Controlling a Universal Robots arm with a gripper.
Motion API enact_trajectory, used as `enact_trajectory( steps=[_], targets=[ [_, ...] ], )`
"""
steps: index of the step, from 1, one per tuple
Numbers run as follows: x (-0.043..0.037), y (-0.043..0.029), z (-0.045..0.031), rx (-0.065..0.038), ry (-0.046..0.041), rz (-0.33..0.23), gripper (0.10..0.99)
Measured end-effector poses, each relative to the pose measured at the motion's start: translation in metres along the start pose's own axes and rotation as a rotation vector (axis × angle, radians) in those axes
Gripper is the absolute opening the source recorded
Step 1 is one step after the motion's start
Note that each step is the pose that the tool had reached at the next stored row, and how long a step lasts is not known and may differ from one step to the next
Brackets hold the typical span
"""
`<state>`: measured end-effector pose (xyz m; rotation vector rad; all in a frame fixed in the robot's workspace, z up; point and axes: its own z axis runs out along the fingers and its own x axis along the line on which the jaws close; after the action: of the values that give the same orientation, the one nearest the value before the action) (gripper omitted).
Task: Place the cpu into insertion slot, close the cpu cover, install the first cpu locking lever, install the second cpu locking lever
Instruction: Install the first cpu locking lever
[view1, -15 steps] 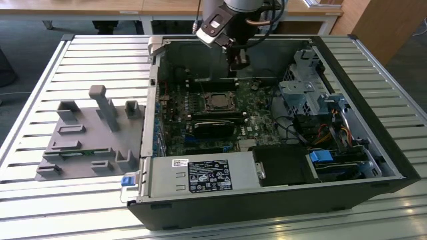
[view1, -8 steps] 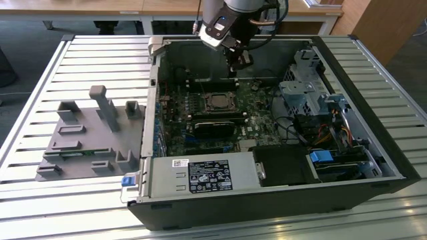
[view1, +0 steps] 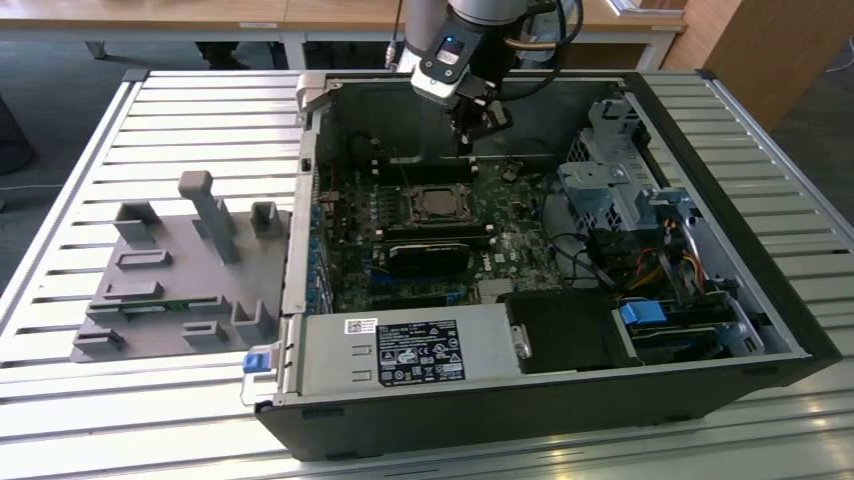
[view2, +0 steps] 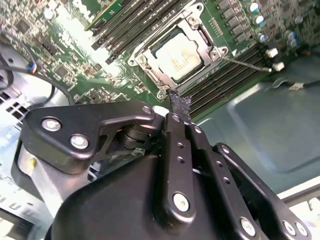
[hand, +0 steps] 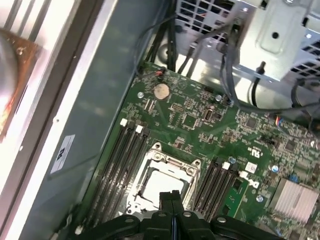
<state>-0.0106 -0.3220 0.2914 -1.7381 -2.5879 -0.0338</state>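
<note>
Nearest the lens in the second wrist view is the black linkage of the pincer (view2: 180, 102). Both fingers are pressed together at the tip w/ nothing between them, so I log it as clenched and empty. Beyond the tip, the cpu (view2: 179, 52) lies flat in the insertion slot (view2: 165, 80) on the green motherboard (view2: 85, 65). The cpu cover (view2: 145, 52) appears folded down around it, w/ the chip's pale top showing through the window. A thin metal rod, prob. a locking lever (view2: 247, 64), runs from one socket corner out across the memory slots (view2: 225, 82). Its long axis lies at an angle to the socket edge, and I judge it not latched. Key relation, per the exterior view: the pincer hangs above the board inside the case (view1: 694, 110), which sits on the slatted desk (view1: 134, 120). The pincer is on the far-wall side of the socket and slightly toward the exterior view's right. The socket thus lies below the tip and nearer that camera, and there is no contact w/ cover or rod.
</note>
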Motion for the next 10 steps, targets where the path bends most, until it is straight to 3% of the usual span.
enact_trajectory(
  steps=[10],
  targets=[
    [0.0000,0.0000,0.0000,0.004,0.0007,-0.120,0.106]
  ],
)
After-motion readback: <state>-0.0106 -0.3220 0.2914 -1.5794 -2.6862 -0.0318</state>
